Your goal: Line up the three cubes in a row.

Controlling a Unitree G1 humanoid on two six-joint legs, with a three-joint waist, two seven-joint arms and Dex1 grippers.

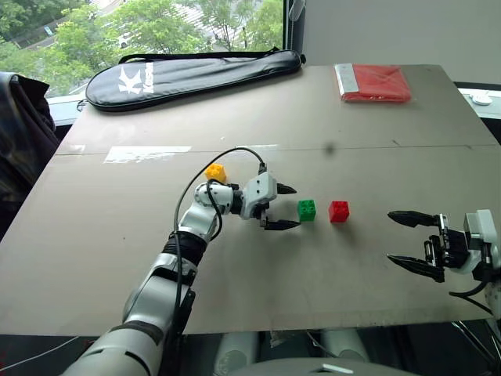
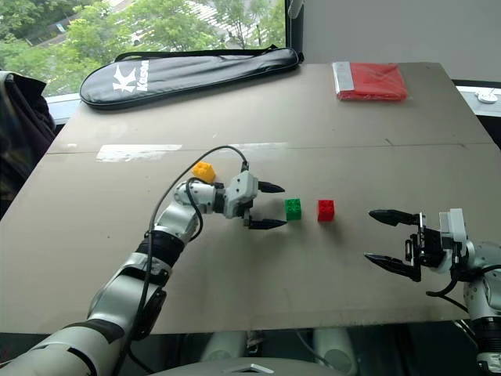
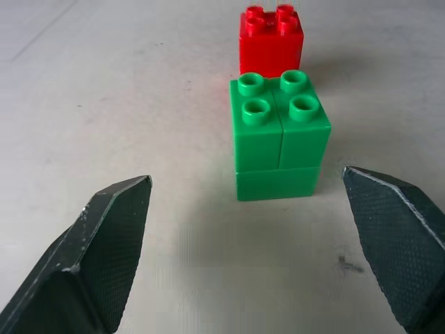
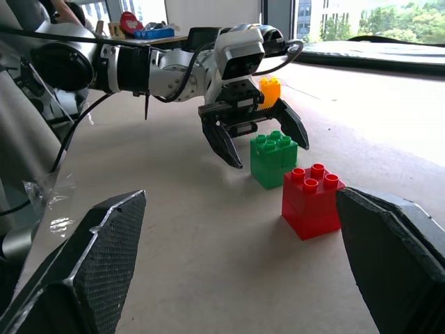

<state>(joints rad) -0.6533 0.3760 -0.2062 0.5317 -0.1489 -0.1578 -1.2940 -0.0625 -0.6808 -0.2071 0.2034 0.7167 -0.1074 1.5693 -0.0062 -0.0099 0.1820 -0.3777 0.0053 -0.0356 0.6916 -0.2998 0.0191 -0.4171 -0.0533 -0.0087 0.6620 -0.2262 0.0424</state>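
The green cube (image 1: 306,210) and the red cube (image 1: 339,211) sit side by side, a small gap apart, near the middle of the table (image 1: 102,235). The yellow cube (image 1: 215,171) lies apart, farther back and to the left, behind my left wrist. My left gripper (image 1: 291,207) is open just left of the green cube, its fingers (image 3: 111,236) wide and clear of the cube, holding nothing. To the right of the red cube and nearer the front edge, my right gripper (image 1: 391,236) is open and empty, pointing left toward the cubes.
A black racket bag (image 1: 192,77) lies along the table's far left edge. A flat red packet (image 1: 374,82) rests at the far right. A dark bundle (image 1: 19,133) stands off the table's left side.
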